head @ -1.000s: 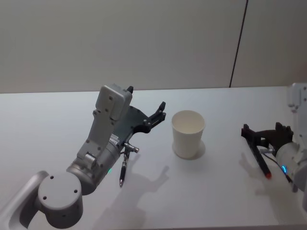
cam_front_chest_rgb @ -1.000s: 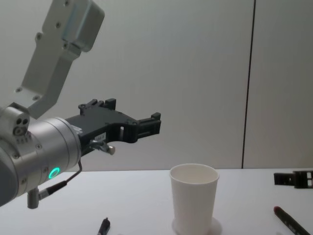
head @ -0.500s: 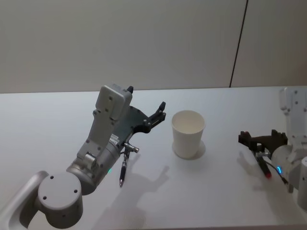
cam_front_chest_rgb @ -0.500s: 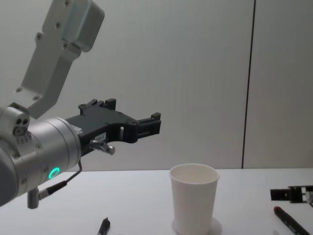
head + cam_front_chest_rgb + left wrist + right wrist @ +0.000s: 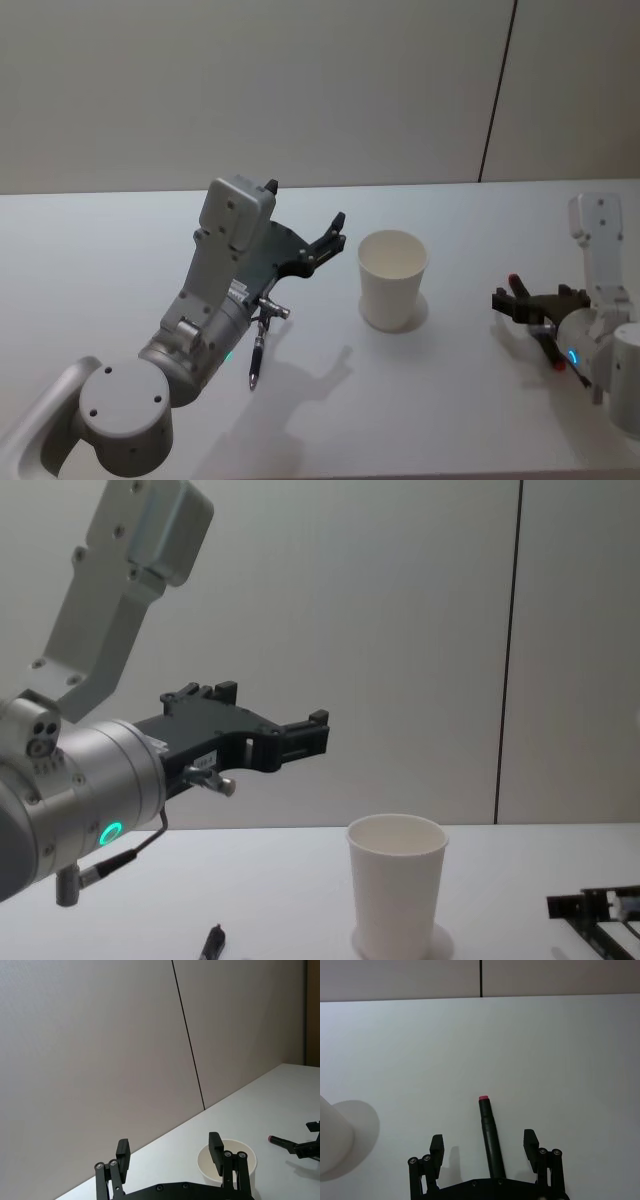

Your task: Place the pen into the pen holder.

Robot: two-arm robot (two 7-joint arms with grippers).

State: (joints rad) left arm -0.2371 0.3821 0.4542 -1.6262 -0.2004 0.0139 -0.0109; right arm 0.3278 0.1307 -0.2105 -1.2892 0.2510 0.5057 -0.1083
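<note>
Right wrist view: your right gripper [image 5: 483, 1140], jaws spread, straddles the red-tipped pen [image 5: 486, 1115], right of the pen holder [image 5: 390, 295]. Your left gripper [image 5: 170, 1149], spread, hangs left of it.

We see the pen holder [image 5: 392, 278] as plain white paper, matt, with a smooth wall. The table [image 5: 120, 260] looks smooth and matt white, and it takes soft shadows without glare. The pen [image 5: 489, 1135] has a dark, smooth barrel of faintly shiny plastic with a red tip. The left gripper [image 5: 169, 1152] and right gripper [image 5: 483, 1141] look like matt black plastic with small bright metal pins. The left arm's shell [image 5: 232, 225] is satin silver-grey.
</note>
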